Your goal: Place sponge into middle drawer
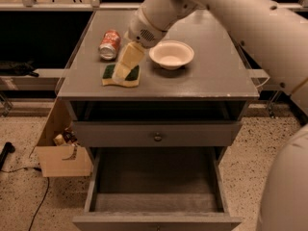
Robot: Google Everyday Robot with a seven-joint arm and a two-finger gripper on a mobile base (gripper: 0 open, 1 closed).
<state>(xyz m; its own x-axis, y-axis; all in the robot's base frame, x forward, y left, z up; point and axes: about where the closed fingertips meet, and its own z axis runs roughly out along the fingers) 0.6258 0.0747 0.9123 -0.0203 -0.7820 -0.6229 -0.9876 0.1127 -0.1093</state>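
The sponge, dark green on top with pale yellow foam below, lies flat near the front left of the grey cabinet top. My gripper reaches down from the white arm and sits right over the sponge's middle, hiding part of it. The middle drawer is pulled wide open low at the front of the cabinet, and its plain grey floor is bare.
An orange soda can lies on its side just behind the sponge. A white bowl stands to the sponge's right. A shut drawer front with a round knob sits above the open drawer. A cardboard box stands on the floor at left.
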